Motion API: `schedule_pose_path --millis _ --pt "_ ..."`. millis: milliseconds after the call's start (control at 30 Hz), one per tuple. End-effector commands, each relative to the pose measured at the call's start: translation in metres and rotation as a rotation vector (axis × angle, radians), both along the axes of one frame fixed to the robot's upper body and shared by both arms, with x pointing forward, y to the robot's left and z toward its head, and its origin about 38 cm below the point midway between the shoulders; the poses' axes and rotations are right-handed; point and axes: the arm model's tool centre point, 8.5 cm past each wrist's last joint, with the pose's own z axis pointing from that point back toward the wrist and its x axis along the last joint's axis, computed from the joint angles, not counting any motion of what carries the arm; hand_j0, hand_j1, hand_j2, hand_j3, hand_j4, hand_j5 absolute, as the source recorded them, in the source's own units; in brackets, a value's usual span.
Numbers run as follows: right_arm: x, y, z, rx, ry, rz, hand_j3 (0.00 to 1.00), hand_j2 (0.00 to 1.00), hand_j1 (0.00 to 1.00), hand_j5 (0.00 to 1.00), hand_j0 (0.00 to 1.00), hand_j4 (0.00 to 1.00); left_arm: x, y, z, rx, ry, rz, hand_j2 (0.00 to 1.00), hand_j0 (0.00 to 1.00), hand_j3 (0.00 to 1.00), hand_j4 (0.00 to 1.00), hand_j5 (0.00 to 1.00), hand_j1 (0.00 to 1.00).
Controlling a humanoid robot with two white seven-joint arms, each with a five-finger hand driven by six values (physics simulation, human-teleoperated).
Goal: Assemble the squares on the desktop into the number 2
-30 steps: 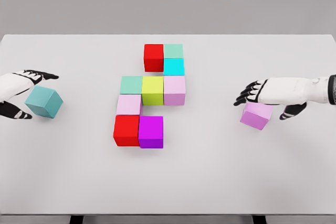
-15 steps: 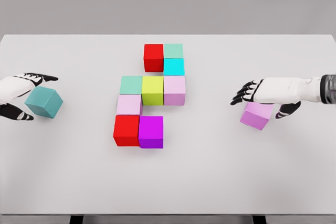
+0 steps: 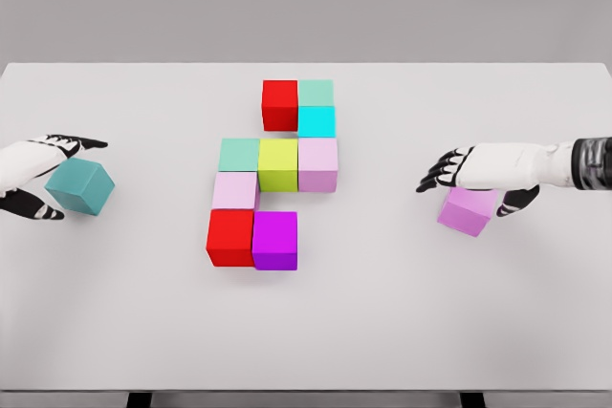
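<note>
Several coloured cubes form a cluster mid-table: a red cube (image 3: 280,104), a green one (image 3: 316,93) and a cyan one (image 3: 316,121) at the top. Below them come a mint (image 3: 239,154), yellow (image 3: 278,163) and pale pink (image 3: 317,163) row, then a pink cube (image 3: 235,190). A red (image 3: 230,237) and a magenta cube (image 3: 275,240) lie at the bottom. A teal cube (image 3: 81,186) lies far left; my left hand (image 3: 78,179) straddles it, fingers spread. A violet cube (image 3: 469,210) lies right, under my open right hand (image 3: 461,196).
The white table (image 3: 382,322) stretches wide around the cluster. Its front edge runs along the bottom of the view. A grey wall stands behind the far edge.
My right hand has drifted slightly left over the violet cube, which stayed put. The left hand and the teal cube have barely shifted.
</note>
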Motion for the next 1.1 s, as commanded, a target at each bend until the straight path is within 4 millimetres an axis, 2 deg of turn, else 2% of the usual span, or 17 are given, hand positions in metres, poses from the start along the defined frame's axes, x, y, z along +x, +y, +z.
schedule_pose_path --millis 0,67,200,500,667,733,867,967,1000,1067 --pt "0.000 0.000 0.000 0.002 0.000 -0.002 1.00 1.00 1.00 1.00 1.00 1.00 0.001 0.001 -0.003 -0.005 0.005 0.017 1.00 1.00 1.00 1.00 1.00 1.00" --pt "-0.001 0.000 -0.001 -0.001 0.003 -0.001 1.00 1.00 1.00 1.00 1.00 1.00 0.000 -0.002 -0.009 -0.003 0.023 0.010 1.00 1.00 1.00 1.00 1.00 1.00" --pt "-0.002 0.002 -0.004 -0.003 0.011 0.004 1.00 1.00 1.00 1.00 1.00 1.00 0.004 -0.003 -0.009 -0.002 0.023 0.008 1.00 1.00 1.00 1.00 1.00 1.00" --pt "-0.002 0.000 -0.006 -0.025 0.006 0.005 0.91 0.91 0.91 0.91 0.91 0.91 0.004 -0.002 -0.010 0.000 0.026 0.012 1.00 1.00 1.00 1.00 1.00 1.00" --pt "-0.002 0.000 -0.006 -0.025 0.006 0.005 0.83 0.83 0.83 0.83 0.83 0.83 0.004 0.000 -0.010 0.013 0.027 0.021 1.00 1.00 1.00 1.00 1.00 1.00" --pt "-0.002 0.000 -0.006 -0.025 0.006 0.005 0.80 0.80 0.80 0.80 0.80 0.80 0.005 -0.001 -0.010 0.023 0.019 0.023 0.93 0.93 0.93 0.93 0.93 0.93" --pt "-0.002 0.000 -0.006 -0.025 0.006 0.005 0.70 0.70 0.70 0.70 0.70 0.70 0.004 -0.001 -0.014 0.027 0.030 0.025 0.78 0.78 0.78 0.78 0.78 0.78" --pt "-0.003 0.001 -0.008 -0.027 0.010 0.011 0.67 0.67 0.67 0.67 0.67 0.67 0.002 -0.002 -0.017 0.032 0.042 0.018 0.72 0.72 0.72 0.72 0.72 0.72" --pt "-0.003 0.002 -0.008 -0.028 0.011 0.013 0.66 0.66 0.66 0.66 0.66 0.66 0.001 -0.003 -0.018 0.032 0.043 0.015 0.65 0.65 0.65 0.65 0.65 0.65" --pt "-0.004 0.003 -0.007 -0.027 0.008 0.017 0.65 0.65 0.65 0.65 0.65 0.65 0.001 -0.003 -0.018 0.033 0.045 0.015 0.63 0.63 0.63 0.63 0.63 0.63"
